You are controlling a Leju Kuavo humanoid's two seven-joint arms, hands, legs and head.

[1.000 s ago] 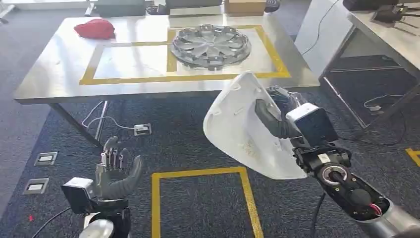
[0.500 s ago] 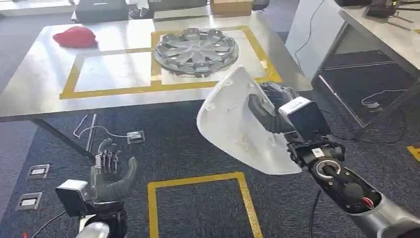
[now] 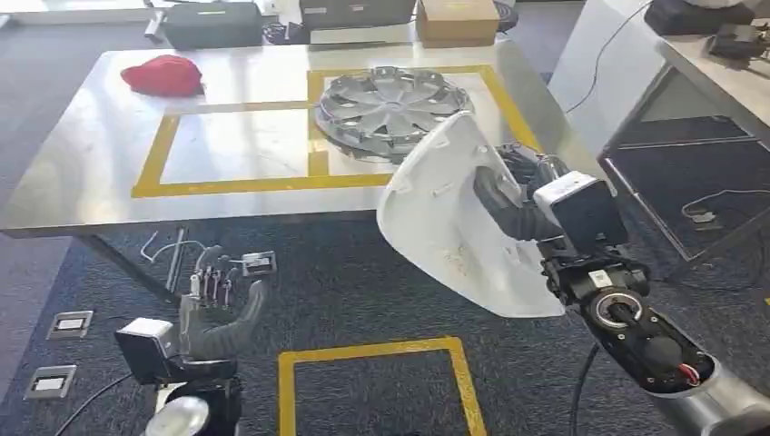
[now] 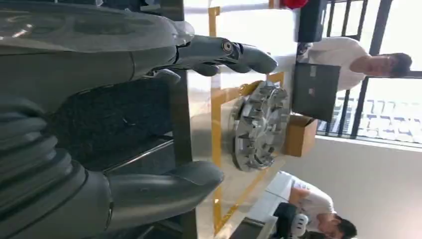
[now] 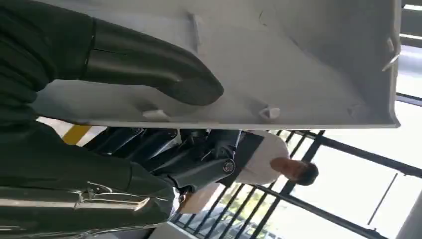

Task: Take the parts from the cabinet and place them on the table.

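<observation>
A steel table marked with yellow tape rectangles is seen ahead; it serves as the landmark. Just off the table's near right edge, a large white panel part is held up tilted, its top corner overlapping the table's edge in the head view. It is gripped by the right hand: the thumb is pressed on the inner face, the darker fingers are wrapped behind the outer side. In the right wrist view the thumb is laid across the panel's ribbed inner surface. The right arm is raised and bent, reaching toward the table.

On the table, inside the right tape rectangle, a silver wheel cover is laid flat, partly hidden by the panel's tip. The left rectangle is bare steel. A red cap is placed on the table's far left corner. A cardboard box and dark cases are set past the table's far edge.

Below the table's near left side, the left hand is held low over dark carpet, palm turned inward, fingers apart and upright, nothing in it. A yellow floor square is marked in front of the table. People are seen beyond the table in the wrist views.
</observation>
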